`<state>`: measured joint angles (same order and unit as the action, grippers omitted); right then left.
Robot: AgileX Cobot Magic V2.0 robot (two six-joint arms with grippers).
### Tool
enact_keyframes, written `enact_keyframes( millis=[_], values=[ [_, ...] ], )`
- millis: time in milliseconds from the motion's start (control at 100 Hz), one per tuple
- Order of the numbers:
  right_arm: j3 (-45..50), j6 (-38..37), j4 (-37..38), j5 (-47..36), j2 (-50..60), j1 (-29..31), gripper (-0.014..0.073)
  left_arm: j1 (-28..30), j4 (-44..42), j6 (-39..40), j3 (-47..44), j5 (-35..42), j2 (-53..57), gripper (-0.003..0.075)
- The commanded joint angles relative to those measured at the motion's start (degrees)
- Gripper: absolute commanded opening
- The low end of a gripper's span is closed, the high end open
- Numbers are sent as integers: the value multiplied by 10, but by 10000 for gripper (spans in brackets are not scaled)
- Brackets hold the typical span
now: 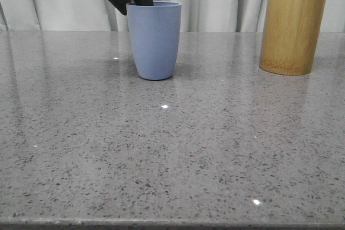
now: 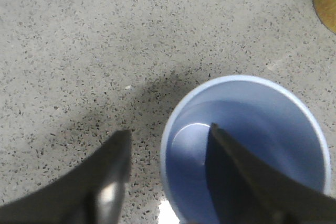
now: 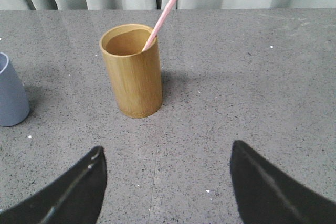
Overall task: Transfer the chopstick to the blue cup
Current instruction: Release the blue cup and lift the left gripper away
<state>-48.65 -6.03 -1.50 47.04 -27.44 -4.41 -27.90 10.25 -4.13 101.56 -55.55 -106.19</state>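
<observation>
the chopstick (image 3: pixel 167 10) leans in the bamboo holder (image 3: pixel 132 71), well apart from the blue cup (image 1: pixel 154 40), whose rim the left gripper (image 2: pixel 168 174) straddles with jaws apart. the right gripper (image 3: pixel 165 182), spread and empty over the bench (image 1: pixel 172 149), should probably close on the exposed upper shaft and lift straight. no writing is readable.

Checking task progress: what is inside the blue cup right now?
No chopstick. The blue cup holds one finger of the open left gripper, the other outside the rim. That finger covers part of the cup's bottom. The chopstick stands in the bamboo holder.
</observation>
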Motion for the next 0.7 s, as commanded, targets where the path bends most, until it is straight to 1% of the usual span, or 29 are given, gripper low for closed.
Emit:
enact_keyframes(
  millis=[0,290,470,570,690],
  values=[
    [-18,1,0,-46,-9,-1,508,-5,17,5,27,12,29,404],
    [-18,1,0,-46,-9,-1,508,-5,27,5,78,-39,32,412],
    [-18,1,0,-45,-9,-1,508,-3,23,7,89,-36,61,412],
    [-18,1,0,-45,-9,-1,508,11,10,7,89,-42,83,412],
    [-18,1,0,-45,-9,-1,508,48,8,9,87,-43,112,412]
  ],
)
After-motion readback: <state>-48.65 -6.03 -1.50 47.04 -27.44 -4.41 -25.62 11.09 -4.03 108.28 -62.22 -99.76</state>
